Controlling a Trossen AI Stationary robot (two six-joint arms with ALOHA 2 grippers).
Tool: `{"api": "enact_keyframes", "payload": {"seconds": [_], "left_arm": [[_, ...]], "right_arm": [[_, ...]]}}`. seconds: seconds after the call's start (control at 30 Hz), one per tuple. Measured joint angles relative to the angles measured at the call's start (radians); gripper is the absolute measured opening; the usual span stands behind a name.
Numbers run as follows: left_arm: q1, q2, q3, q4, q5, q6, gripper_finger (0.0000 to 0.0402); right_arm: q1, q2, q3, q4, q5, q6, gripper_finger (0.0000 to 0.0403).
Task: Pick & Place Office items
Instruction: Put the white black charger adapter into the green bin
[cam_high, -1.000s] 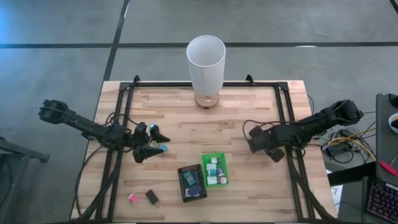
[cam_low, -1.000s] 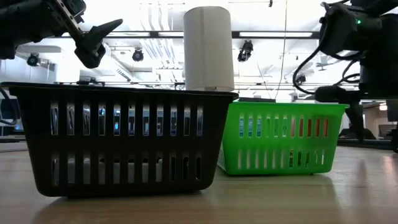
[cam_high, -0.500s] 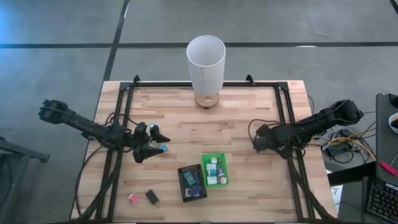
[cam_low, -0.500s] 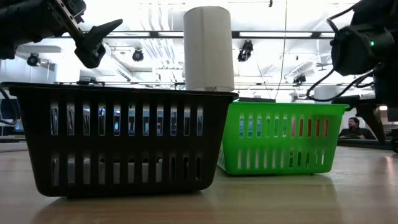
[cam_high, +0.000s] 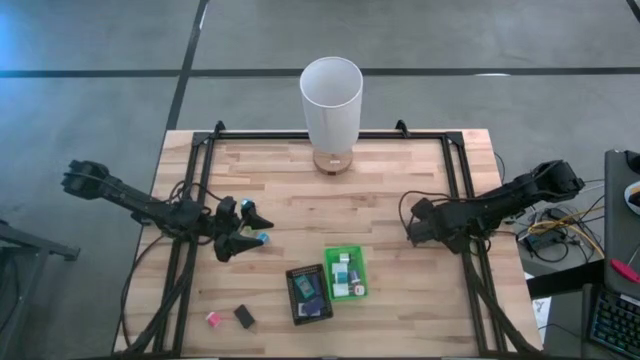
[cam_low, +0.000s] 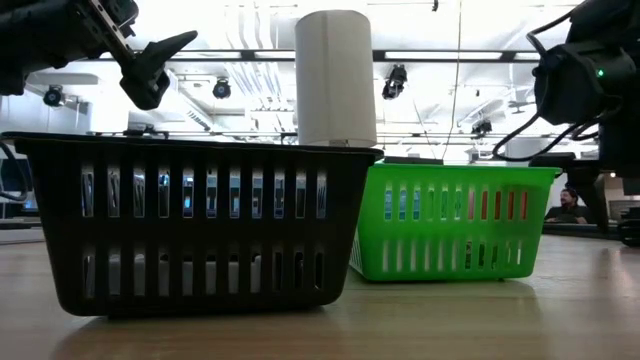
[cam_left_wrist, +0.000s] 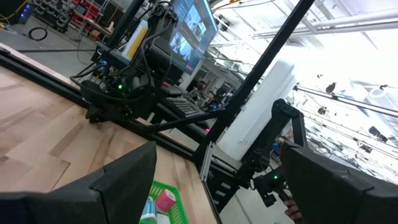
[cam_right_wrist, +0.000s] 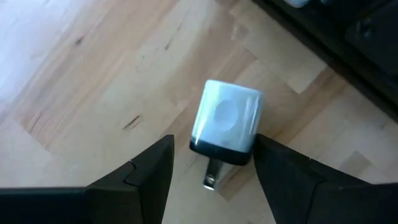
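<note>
Lining up the right tool (cam_right_wrist: 211, 163), fingers spread around a white block (cam_right_wrist: 226, 124) lying on the bench (cam_right_wrist: 93, 74), I'd drop straight down, centre it, then squeeze gently.

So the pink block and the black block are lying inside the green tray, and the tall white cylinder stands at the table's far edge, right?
Not quite. The high view shows the pink block and black block lying on the bare table, left of both trays, not in the green tray. The white cylinder does stand at the far edge.

Pale wood-plank table (cam_high: 380, 215); slotted plastic black tray (cam_low: 190, 225) and green tray (cam_low: 455, 220).
</note>
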Motion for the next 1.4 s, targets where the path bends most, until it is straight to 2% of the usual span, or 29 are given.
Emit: {"api": "enact_keyframes", "payload": {"seconds": [1.4], "left_arm": [[0.000,0.000,0.000,0.000,0.000,0.008,0.0340]], "right_arm": [[0.000,0.000,0.002,0.025,0.007,-0.040,0.0210]]}}
